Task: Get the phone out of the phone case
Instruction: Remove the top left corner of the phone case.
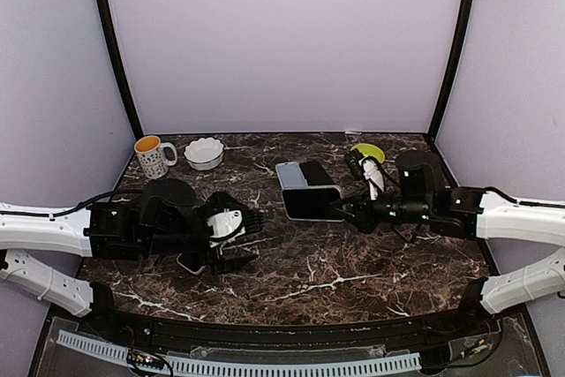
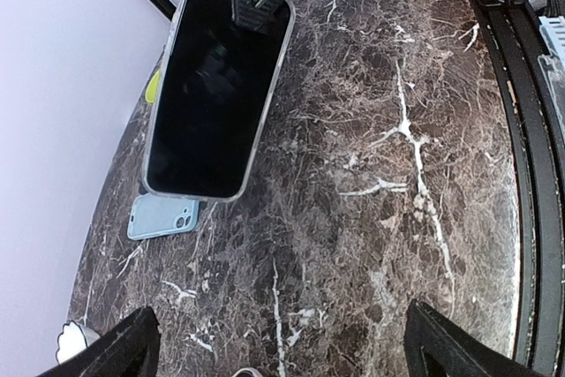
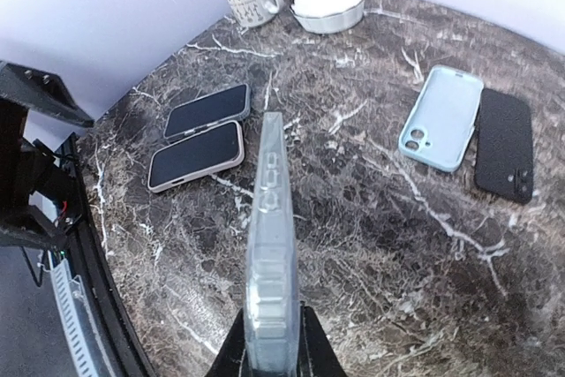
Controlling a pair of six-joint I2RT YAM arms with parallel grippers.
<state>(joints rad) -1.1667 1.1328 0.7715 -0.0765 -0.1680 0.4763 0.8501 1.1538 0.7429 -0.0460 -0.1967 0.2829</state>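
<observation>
A phone in a clear case (image 1: 311, 203) is held off the table, screen to the front, by my right gripper (image 1: 342, 211), which is shut on its end. In the right wrist view the cased phone (image 3: 270, 218) stands edge-on between the fingers of the right gripper (image 3: 271, 346). In the left wrist view the same phone (image 2: 216, 86) hangs above the marble with the right fingers on its far end. My left gripper (image 1: 245, 237) is open and empty at the left middle of the table, its jaws wide apart (image 2: 282, 350).
A light blue empty case (image 3: 441, 116) and a black phone (image 3: 505, 143) lie side by side on the marble table (image 1: 353, 280). Two more phones (image 3: 199, 134) lie by the left gripper. A mug (image 1: 153, 156), a white bowl (image 1: 204, 153) and a yellow-green object (image 1: 366, 152) stand at the back.
</observation>
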